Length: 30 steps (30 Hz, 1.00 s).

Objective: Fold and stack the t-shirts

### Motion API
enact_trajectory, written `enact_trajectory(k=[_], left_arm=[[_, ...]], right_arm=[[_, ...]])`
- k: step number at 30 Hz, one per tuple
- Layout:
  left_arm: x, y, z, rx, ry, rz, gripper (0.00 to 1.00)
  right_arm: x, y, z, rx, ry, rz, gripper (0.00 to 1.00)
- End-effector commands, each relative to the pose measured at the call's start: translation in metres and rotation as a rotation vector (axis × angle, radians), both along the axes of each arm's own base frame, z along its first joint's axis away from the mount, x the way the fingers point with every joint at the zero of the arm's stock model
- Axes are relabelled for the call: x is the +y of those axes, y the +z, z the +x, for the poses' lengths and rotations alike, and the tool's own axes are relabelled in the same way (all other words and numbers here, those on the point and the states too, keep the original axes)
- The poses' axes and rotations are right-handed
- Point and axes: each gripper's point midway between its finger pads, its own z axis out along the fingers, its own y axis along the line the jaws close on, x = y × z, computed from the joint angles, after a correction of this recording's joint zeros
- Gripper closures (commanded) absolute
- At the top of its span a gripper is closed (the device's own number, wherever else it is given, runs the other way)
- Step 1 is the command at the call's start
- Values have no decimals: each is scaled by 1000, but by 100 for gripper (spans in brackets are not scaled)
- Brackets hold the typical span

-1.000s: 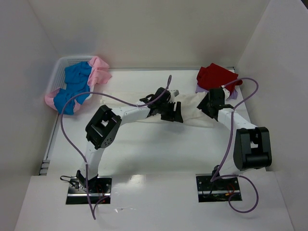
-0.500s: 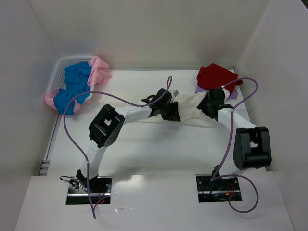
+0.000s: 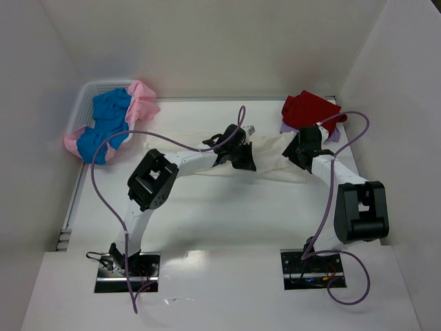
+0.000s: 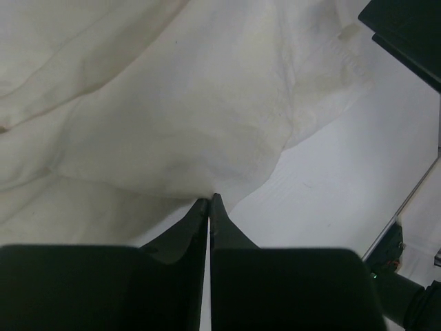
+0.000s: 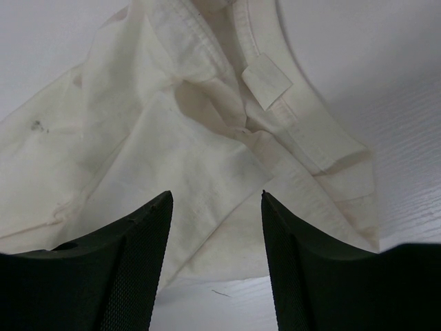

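Fingers of the left gripper are pressed together at the near hem of the cream-white t-shirt and appear to nip its edge; those of the right gripper stand spread just above the collar end, holding nothing; the shirt lies rumpled across the middle of the table, not yet folded. By this showing the task is partway at most: a red t-shirt sits on a lavender t-shirt in the far right corner, likely the stack, though how neatly folded I cannot tell; a blue t-shirt and a pink t-shirt wait crumpled in the white mesh basket at far left. Nothing lies on the cream shirt; the red heap sits close beside the right gripper, and a purple cable loops wide of the left arm.
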Motion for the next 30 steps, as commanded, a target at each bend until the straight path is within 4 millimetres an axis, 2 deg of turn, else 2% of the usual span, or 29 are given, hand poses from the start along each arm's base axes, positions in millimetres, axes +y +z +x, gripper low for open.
enact_trajectory(k=[1,7,13,19,30], left_arm=[[-5,20,22,-36,45,-55,100],[4,48,45,-60,89,-144,100],[24,51,73,-53,142,-180,100],[28,61,95,-84,153,-223,100],[21,53,97,-68,120,-229,100]], right_arm=[[-7,0,4,-21,-9,-21,42],[-7,-6,3,-17,-6,-13,43],[-4,-18,2,14,6,-3,43],[1,-21,5,11,24,17,43],[16,-26,11,-15,86,81,45]])
